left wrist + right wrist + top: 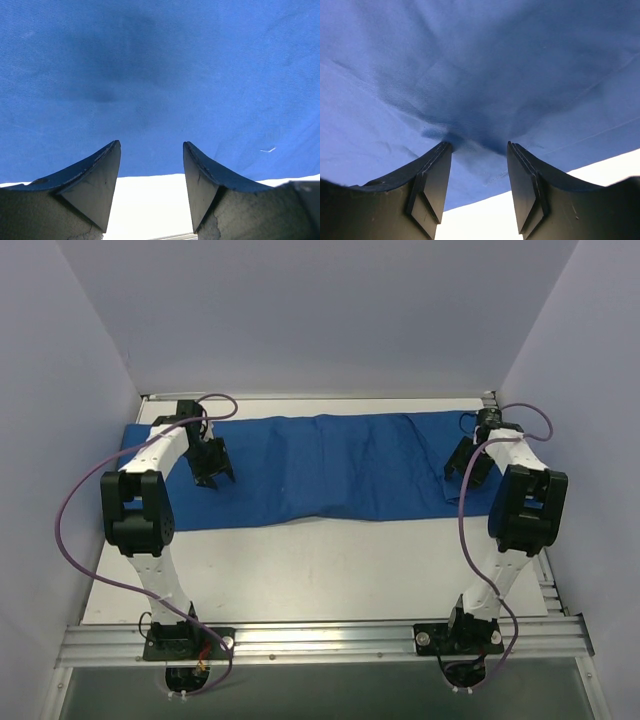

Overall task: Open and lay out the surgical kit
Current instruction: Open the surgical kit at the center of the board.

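The surgical kit's royal-blue cloth [330, 465] lies spread in a long wrinkled band across the back of the white table [330, 570]. My left gripper [212, 478] hangs just over the cloth's left part, near its front edge. In the left wrist view the left gripper [151, 145] is open over flat cloth [160, 75], with nothing between the fingers. My right gripper [462, 472] is at the cloth's right end. In the right wrist view the right gripper [479, 145] is open, its tips pressing into the cloth [480, 65], which puckers between them.
Pale walls close in the table on the left, back and right. An aluminium rail [320, 640] carries both arm bases at the near edge. Purple cables [70, 500] loop beside each arm. Bare white table lies in front of the cloth.
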